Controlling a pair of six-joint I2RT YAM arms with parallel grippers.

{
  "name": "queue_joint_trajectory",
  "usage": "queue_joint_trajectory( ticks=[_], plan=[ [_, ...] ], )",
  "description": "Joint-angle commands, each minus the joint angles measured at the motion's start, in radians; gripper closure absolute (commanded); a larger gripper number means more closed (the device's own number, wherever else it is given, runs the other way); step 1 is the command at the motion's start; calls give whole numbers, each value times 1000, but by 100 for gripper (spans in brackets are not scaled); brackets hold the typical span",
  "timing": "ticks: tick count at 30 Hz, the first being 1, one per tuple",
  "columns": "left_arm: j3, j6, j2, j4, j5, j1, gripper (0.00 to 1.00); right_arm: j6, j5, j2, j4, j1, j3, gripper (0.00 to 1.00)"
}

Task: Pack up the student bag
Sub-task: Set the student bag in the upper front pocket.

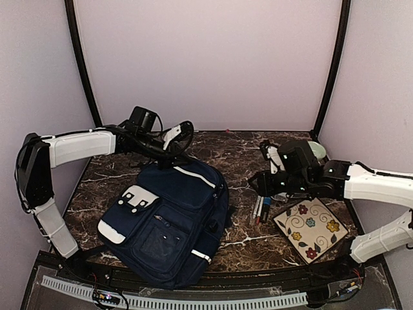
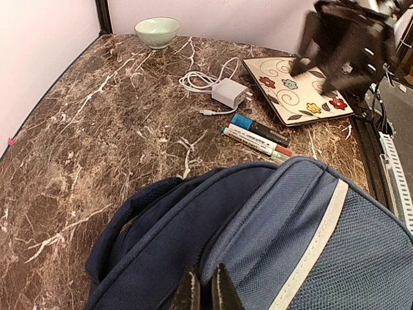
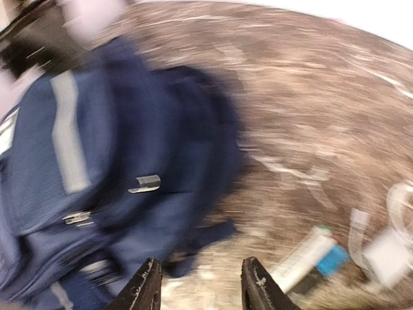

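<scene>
Mind, your student bag [image 1: 161, 213] is soft and slumps: the left gripper [image 2: 205, 276] pinches its top rim, a sound hold, while the right gripper [image 3: 201, 268] stands apart, empty.

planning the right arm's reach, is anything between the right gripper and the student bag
Nothing visible does. The right gripper, jaws apart and empty, has only bare marble table between it and the student bag; the markers lie off to its other side, away from the bag.
</scene>
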Motion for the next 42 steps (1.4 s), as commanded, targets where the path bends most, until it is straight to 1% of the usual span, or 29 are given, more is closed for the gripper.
queue_joint_trajectory(
  ticks=[1,3,6,11,15,17,20,24,28,31,33,35,39,40,42],
  plan=[
    [-5,-41,-80,82,15,3,100,225,382,-33,-252,-47,-27,50],
    [-4,-43,-79,83,15,-2,100,259,408,-11,-281,-63,-42,46],
    [-2,-39,-76,77,15,-11,100,283,398,60,-272,-79,-46,45],
    [1,-35,-75,55,-1,-19,100,258,321,213,-254,-97,16,45],
    [-1,-41,-82,48,-29,-20,100,242,258,295,-227,-115,21,45],
    [0,-41,-82,48,-31,-20,100,238,232,321,-203,-126,16,47],
    [5,-40,-75,45,-33,-23,100,236,217,349,-172,-142,5,53],
    [10,-37,-66,40,-38,-26,100,227,174,402,-128,-160,-9,64],
    [14,-29,-67,24,-48,-28,100,219,159,461,-130,-161,-3,67],
    [42,-38,-80,1,-58,-29,100,224,164,472,-116,-162,-17,67],
    [63,-41,-94,-20,-68,-30,90,226,166,470,-107,-164,-21,70],
    [71,-30,-108,-39,-92,-29,75,222,168,466,-110,-165,-17,81],
    [63,11,-129,-117,-197,-25,57,209,184,429,-133,-165,-4,92],
    [63,13,-129,-137,-213,-18,54,202,184,417,-137,-165,-1,95],
    [67,-12,-121,-168,-212,17,43,178,181,391,-142,-165,10,98]
  ],
)
